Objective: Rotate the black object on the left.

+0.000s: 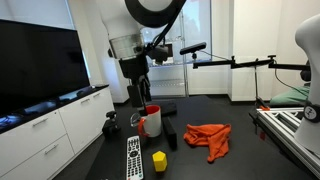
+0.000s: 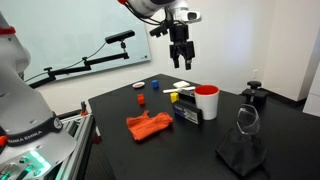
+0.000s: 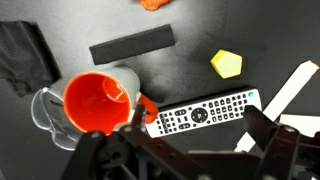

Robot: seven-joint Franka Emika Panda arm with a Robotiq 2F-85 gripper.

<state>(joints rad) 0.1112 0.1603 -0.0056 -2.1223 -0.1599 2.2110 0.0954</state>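
The black object (image 1: 110, 125) is small, squat and lumpy. It sits on the dark table to the left of the red-and-white mug (image 1: 150, 121), and it also shows in an exterior view (image 2: 253, 96) beyond the mug (image 2: 206, 102). My gripper (image 1: 140, 96) hangs in the air above the mug and the remote, well apart from the black object. In an exterior view (image 2: 181, 57) its fingers are spread. In the wrist view the gripper (image 3: 185, 150) is open and empty over the remote control (image 3: 205, 112), with the mug (image 3: 95, 100) to the left.
A small upright black block (image 1: 172, 137), a yellow piece (image 1: 159, 160), the remote (image 1: 134, 155) and an orange cloth (image 1: 208, 140) lie on the table. A dark cloth (image 2: 243, 140) with clear safety glasses is near one corner. A white cabinet (image 1: 40, 135) stands beside the table.
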